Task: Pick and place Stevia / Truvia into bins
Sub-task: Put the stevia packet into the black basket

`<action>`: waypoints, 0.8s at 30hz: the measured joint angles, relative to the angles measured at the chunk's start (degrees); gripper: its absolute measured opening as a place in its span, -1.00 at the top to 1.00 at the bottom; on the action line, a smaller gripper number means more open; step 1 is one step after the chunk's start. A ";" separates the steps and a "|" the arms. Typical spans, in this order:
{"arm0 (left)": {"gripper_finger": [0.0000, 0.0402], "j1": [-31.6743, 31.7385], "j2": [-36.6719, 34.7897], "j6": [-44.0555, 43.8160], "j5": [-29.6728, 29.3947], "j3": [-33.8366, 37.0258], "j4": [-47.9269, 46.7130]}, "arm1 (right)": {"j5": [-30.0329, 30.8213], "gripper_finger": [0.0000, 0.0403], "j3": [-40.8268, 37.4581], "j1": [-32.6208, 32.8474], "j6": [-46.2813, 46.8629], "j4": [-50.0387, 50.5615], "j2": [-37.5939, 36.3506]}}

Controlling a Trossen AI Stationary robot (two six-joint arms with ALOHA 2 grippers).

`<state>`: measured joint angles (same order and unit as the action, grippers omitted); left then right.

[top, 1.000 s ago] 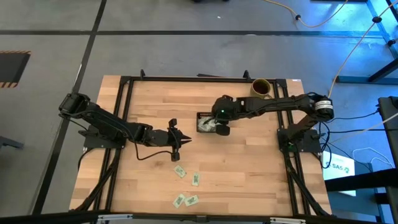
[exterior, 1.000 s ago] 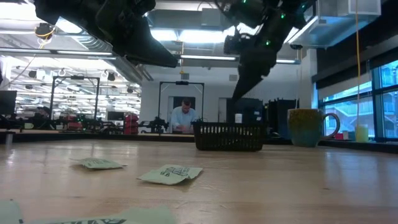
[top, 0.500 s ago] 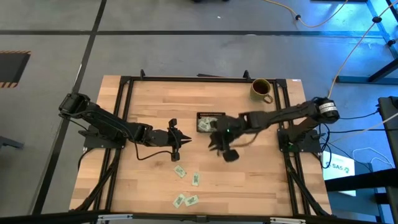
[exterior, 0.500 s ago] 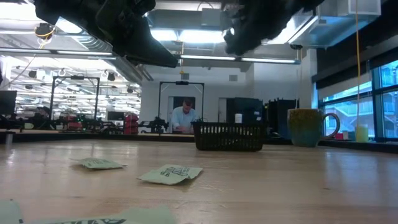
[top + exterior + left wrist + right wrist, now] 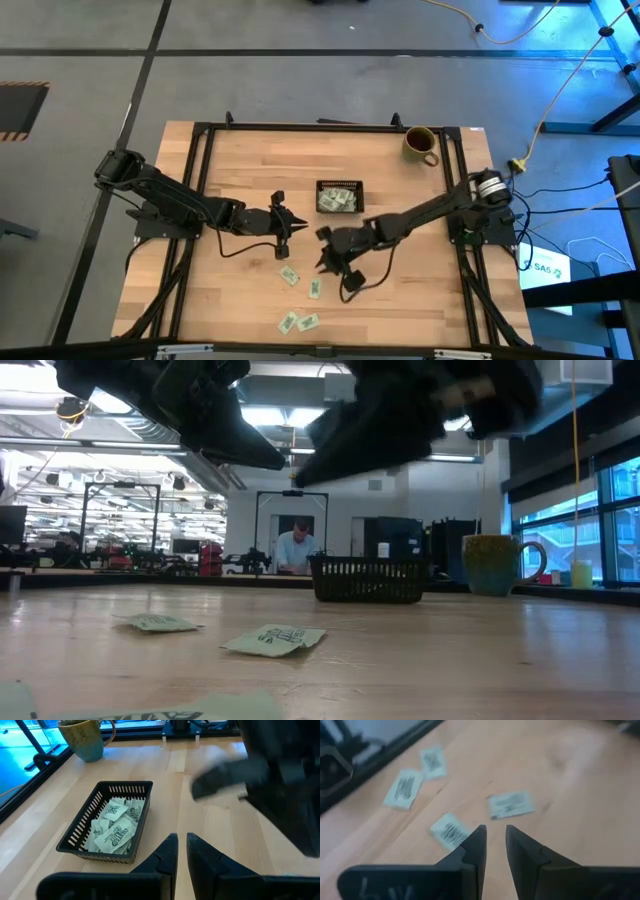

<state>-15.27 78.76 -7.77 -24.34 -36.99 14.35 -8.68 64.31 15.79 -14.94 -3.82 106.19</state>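
Observation:
The black bin (image 5: 339,197) (image 5: 107,820) rests flat on the table's middle and holds several green-and-white Stevia packets (image 5: 116,827). Several more packets lie flat on the wood near the front edge (image 5: 290,275) (image 5: 314,289) (image 5: 298,322) (image 5: 510,803). My right gripper (image 5: 326,262) (image 5: 494,832) hovers open above and just right of these loose packets, with nothing between its fingers. My left gripper (image 5: 285,229) (image 5: 181,842) hangs left of the bin, above the table, its fingers a narrow gap apart and holding nothing.
An olive mug (image 5: 421,143) (image 5: 495,563) stands at the far right corner. Black frame rails (image 5: 200,180) run along the table's sides. Bare wood lies right of the loose packets. A person (image 5: 297,548) sits in the room far behind the table.
My right gripper has swung from above the bin toward the table's near edge and somewhat left, sinking a little and rolling as it went, and now hangs over the loose packets. Its finger gap shows no change. The packets and the bin have stayed put.

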 joint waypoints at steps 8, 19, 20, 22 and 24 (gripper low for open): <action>0.81 0.00 0.00 0.00 0.00 0.00 -0.02 | 0.06 0.62 -0.04 2.73 -0.79 -5.76 7.05; 0.83 0.00 0.00 0.00 -0.01 0.00 -0.04 | 0.25 0.62 -0.07 2.89 -0.77 -11.36 14.08; 0.83 0.00 0.00 0.00 -0.02 0.00 -0.04 | 0.17 0.62 -0.07 2.89 -0.77 -11.92 14.73; 0.83 0.00 0.00 0.00 -0.01 0.00 -0.04 | -0.02 0.62 0.18 2.89 -0.71 -12.76 15.84; 0.83 0.00 0.00 0.00 -0.02 0.00 -0.04 | -0.25 0.63 0.28 2.89 -0.37 -12.93 16.70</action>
<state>-15.27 78.76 -7.77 -24.36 -36.99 14.31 -8.92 64.60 18.68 -15.31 -16.75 122.89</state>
